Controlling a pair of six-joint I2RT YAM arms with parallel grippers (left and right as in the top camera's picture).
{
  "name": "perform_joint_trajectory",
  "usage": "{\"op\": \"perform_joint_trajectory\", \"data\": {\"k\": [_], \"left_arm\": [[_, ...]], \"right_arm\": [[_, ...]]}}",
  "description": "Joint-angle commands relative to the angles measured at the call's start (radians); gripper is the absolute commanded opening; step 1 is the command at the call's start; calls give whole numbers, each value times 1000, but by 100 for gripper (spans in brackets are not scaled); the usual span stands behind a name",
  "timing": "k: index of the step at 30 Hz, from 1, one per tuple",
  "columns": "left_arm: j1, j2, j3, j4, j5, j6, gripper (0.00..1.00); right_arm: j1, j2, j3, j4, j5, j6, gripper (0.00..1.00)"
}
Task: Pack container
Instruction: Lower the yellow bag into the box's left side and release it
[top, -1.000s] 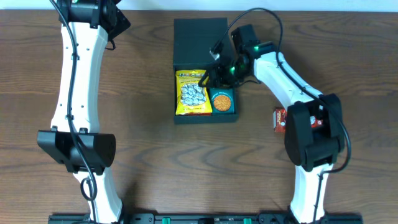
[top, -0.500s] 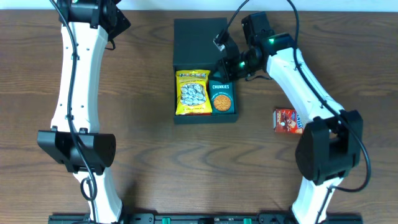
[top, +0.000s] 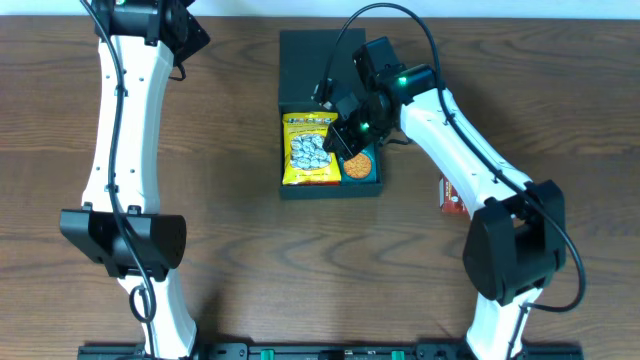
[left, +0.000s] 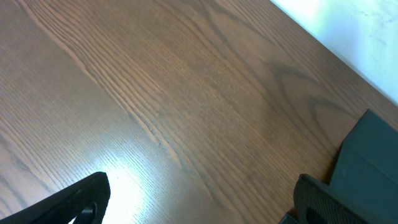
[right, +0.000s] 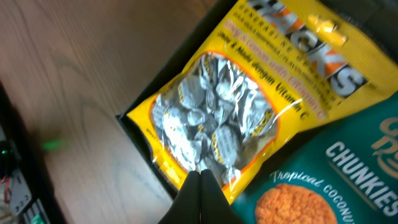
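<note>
The container (top: 330, 191), a dark teal square box, lies open at the table's middle with its lid (top: 315, 62) flapped back. Inside lie a yellow snack packet (top: 308, 150) on the left and a teal Chunkies box (top: 361, 166) on the right. My right gripper (top: 345, 140) hovers over the seam between them, shut and holding nothing; in the right wrist view its closed tips (right: 200, 175) point at the yellow packet's (right: 249, 106) lower edge beside the Chunkies box (right: 329, 180). My left gripper (left: 202, 186) stands open over bare wood at the far left; the lid's corner (left: 368, 158) shows at the right.
A small red snack packet (top: 449, 195) lies on the table right of the container, partly under the right arm. The left arm (top: 125, 130) runs down the table's left side. The table's back edge meets a white wall (left: 348, 25).
The right gripper closed its jaws, drew back toward the lid, then came forward over the two snacks again. The left arm has not moved.
</note>
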Motion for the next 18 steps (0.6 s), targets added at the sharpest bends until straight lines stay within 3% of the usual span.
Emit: {"op": "perform_joint_trajectory", "data": {"k": [1, 18], "left_arm": [[2, -17, 20, -7, -3, 3, 95], [3, -17, 20, -7, -4, 4, 95]], "right_arm": [[11, 34, -9, 8, 8, -26, 1], [75, 138, -9, 80, 9, 5, 1]]}}
